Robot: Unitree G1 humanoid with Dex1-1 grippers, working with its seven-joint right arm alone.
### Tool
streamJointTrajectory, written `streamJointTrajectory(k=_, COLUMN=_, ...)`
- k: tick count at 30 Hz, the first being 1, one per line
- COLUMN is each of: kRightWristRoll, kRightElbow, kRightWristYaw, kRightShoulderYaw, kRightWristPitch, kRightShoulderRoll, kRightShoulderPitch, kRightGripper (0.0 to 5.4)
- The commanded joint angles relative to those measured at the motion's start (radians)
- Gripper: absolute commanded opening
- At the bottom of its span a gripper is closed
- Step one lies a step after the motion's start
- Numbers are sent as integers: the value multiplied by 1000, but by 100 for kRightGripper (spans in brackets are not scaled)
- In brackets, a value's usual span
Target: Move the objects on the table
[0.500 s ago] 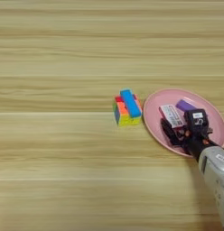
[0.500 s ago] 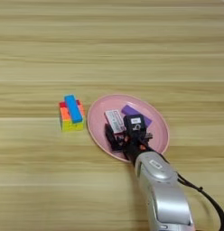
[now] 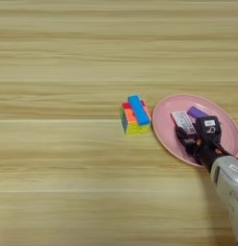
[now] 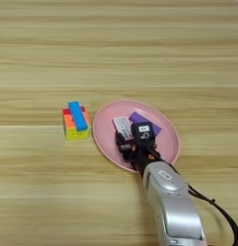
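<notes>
- Here, my right gripper (image 4: 132, 139) sits over the near part of a pink plate (image 4: 104, 139), its black fingers pointing away from me toward the far side of the table.
- From what I see, the fingers stand on either side of the near end of the flat white box (image 4: 122, 127), but I cannot tell whether they are clamped on it or loose.
- The white box lies inside the plate, its red edge and print facing up, long side running away from me.
- Just to the right of the box, the purple block (image 4: 143, 119) also lies in the plate; its near part is hidden behind the gripper body.
- My silver forearm (image 4: 171, 206) comes up from the bottom edge, a black cable hanging off its right side.
- Left of the plate, close to its rim but apart from it, the multicoloured cube (image 3: 135, 122) stands on the table (image 3: 68, 182).
- The blue bar (image 3: 138, 110) lies on top of that cube.
</notes>
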Motion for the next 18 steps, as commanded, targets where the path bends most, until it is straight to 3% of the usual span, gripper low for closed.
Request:
streamJointTrajectory(k=1, kRightWristRoll=3, kRightElbow=-35, kRightWristYaw=-1, kRightShoulderYaw=-7, kRightWristPitch=-28, kRightShoulderRoll=-19, kRightShoulderPitch=-41, kRightGripper=209)
streamJointTrajectory(k=18, kRightWristRoll=13, kRightElbow=-114, kRightWristYaw=-16, kRightShoulderYaw=-15, kRightWristPitch=-25, kRightShoulderRoll=-6, kRightShoulderPitch=-40, kRightGripper=209)
